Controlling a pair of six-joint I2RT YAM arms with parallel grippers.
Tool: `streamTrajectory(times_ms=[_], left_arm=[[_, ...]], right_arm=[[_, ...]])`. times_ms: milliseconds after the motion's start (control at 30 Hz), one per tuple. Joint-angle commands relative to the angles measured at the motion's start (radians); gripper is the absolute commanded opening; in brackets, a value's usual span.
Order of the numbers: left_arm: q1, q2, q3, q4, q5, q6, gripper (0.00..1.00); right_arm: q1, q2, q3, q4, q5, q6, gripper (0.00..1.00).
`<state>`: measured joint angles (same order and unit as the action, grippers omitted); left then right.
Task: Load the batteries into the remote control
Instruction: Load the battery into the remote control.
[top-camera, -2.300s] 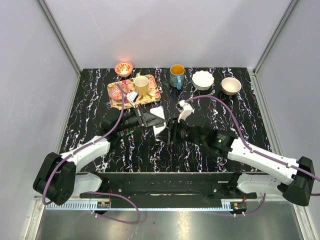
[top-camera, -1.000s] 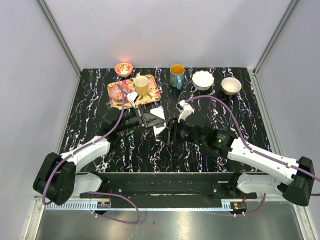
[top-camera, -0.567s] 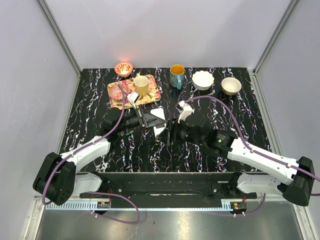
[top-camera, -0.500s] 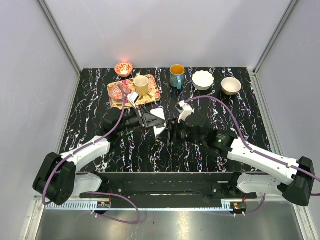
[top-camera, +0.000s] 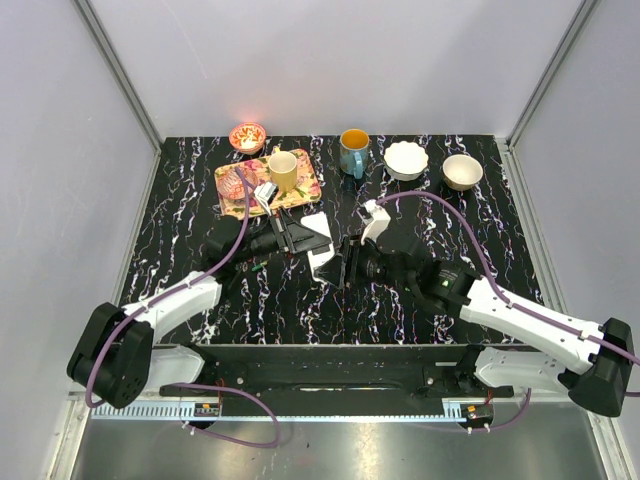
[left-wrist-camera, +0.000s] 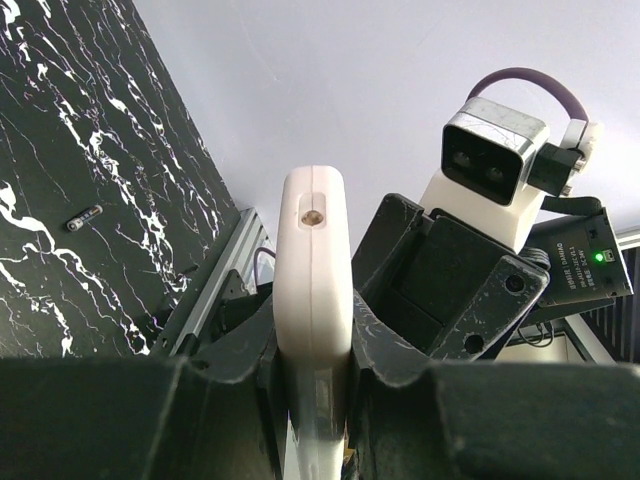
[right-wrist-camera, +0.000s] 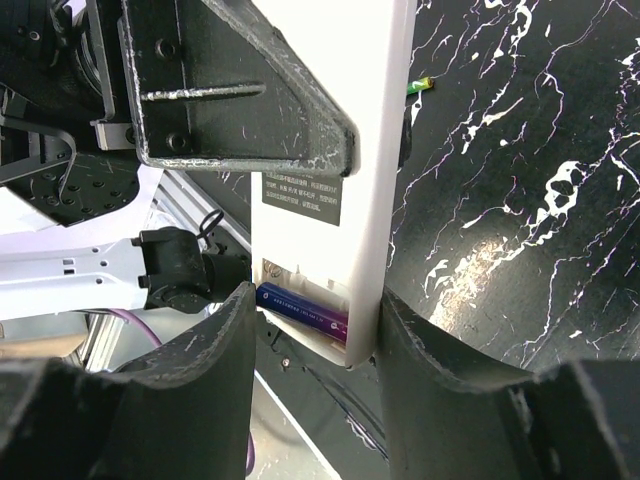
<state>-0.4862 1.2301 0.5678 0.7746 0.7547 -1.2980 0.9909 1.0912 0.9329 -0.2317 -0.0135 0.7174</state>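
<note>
Left gripper (left-wrist-camera: 313, 345) clamps the remote (left-wrist-camera: 313, 250) edge-up above mid-table. Right gripper (right-wrist-camera: 315, 330) straddles its compartment end, grip unclear. The purple battery (right-wrist-camera: 303, 310) lies crosswise between its fingers.

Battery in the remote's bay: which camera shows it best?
Right wrist: the purplish-blue battery lies in the recess at the lower end of the remote. Left wrist shows only the remote's narrow white edge, bay hidden. In the top view the remote is too small to show any battery.
</note>
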Motion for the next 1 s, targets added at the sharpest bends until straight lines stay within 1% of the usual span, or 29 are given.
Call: streamTrajectory(times_ms=[0, 267, 400, 700, 967], left_arm=[[0.000, -0.007, 0.041, 0.112, 0.009, -0.049, 0.00], [0.000, -0.021, 0.049, 0.095, 0.008, -0.047, 0.00], [0.000, -0.030, 0.060, 0.092, 0.011, -0.049, 0.00], [0.001, -0.043, 0.076, 0.087, 0.015, -0.061, 0.00], [-0.002, -0.047, 0.070, 0.084, 0.012, -0.060, 0.00]], right_arm=[[-0.011, -0.008, -0.020, -0.005, -0.019, -0.010, 0.01], [-0.012, 0.013, -0.017, -0.024, -0.003, -0.018, 0.00], [-0.014, 0.041, 0.003, -0.093, 0.038, -0.024, 0.00], [-0.014, 0.087, 0.026, -0.179, 0.118, -0.038, 0.00], [-0.014, 0.095, 0.038, -0.173, 0.110, -0.053, 0.00]])
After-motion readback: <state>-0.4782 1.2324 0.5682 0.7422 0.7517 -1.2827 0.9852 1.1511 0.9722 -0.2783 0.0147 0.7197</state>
